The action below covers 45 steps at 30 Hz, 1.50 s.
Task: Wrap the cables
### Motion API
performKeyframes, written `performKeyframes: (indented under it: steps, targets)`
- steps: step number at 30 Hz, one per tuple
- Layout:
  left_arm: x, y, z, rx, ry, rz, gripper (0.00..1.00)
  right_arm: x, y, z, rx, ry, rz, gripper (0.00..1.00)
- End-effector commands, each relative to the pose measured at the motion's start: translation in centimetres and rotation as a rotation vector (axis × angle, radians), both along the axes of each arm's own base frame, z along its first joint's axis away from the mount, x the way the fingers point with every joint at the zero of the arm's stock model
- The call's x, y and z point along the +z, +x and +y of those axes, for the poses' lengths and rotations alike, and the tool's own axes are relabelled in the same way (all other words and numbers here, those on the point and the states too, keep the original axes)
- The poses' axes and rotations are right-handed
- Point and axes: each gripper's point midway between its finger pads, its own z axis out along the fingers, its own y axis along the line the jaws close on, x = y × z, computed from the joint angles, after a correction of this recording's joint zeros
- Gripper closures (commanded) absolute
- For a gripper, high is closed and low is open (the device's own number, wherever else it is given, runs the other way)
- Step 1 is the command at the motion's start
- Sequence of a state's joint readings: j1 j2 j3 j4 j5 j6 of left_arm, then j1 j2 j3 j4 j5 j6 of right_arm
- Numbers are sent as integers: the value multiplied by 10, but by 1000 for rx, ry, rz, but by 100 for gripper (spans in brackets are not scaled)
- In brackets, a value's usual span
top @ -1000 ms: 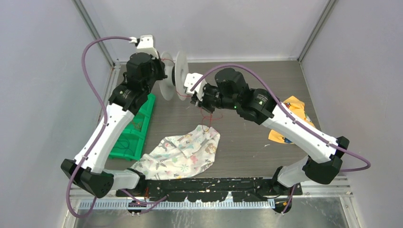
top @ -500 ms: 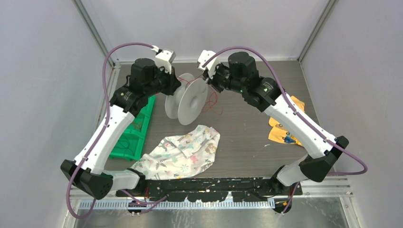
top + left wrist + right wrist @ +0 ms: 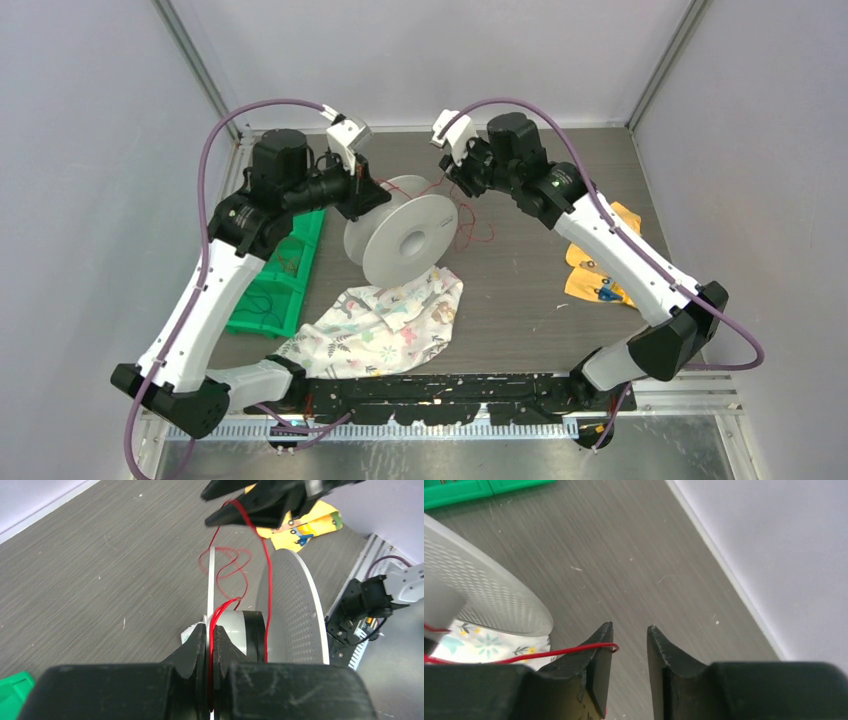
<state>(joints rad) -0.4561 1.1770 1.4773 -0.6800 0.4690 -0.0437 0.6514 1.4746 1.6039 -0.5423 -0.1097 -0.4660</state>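
A white spool (image 3: 405, 240) hangs over the table's middle, above the cloth. My left gripper (image 3: 372, 195) is shut on its thin rear flange (image 3: 210, 580), and strands of the red cable (image 3: 216, 622) run down between the fingers. The cable winds round the grey hub (image 3: 235, 625). One strand rises to my right gripper (image 3: 235, 510) just behind the spool. Loose red loops (image 3: 475, 225) hang in the air to the right of the spool. My right gripper (image 3: 630, 630) is open, and the cable (image 3: 549, 654) is draped over its left finger (image 3: 599, 650), not pinched.
A patterned cloth (image 3: 385, 320) lies near the front centre. A green tray (image 3: 285, 270) sits at the left under the left arm. Yellow items (image 3: 600, 270) lie at the right. Grey walls close in the back and sides.
The left arm swung the spool forward and turned it, its face now toward the camera. The right arm sank toward the back, and its jaws have just opened off the cable.
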Motion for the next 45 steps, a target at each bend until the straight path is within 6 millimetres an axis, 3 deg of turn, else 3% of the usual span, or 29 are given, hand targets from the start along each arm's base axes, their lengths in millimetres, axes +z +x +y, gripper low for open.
performKeyframes:
  steps: [1,2,7,11,19,26,31,37,40,43,45]
  targets:
    - [66,-26,-6,-94,-123,-145,99,8,-5,-10,-33,81,-6,62]
    - [74,-27,-4,-82,-140,-162,99,1,-4,-11,-48,110,15,59]
    - [119,-32,1,-38,-242,-240,100,-44,-8,0,-66,281,115,27]
    - [146,-29,10,33,-285,-283,99,-54,-9,10,-86,423,175,14]
    - [186,-25,27,153,-370,-357,100,-62,-17,14,-104,535,236,12]
    - [206,-24,33,187,-417,-405,100,-71,-19,11,-138,588,267,11]
    - [208,-17,35,215,-413,-405,99,-53,-31,9,-118,638,275,11]
    - [201,-1,38,276,-406,-399,99,-32,-62,10,-31,642,340,11]
    - [205,1,40,290,-421,-409,99,-28,-79,2,-13,618,352,10]
    - [207,1,40,289,-422,-412,99,-24,-83,-7,-41,634,336,9]
    - [208,0,39,282,-419,-409,99,-23,-75,-16,-115,685,320,8]
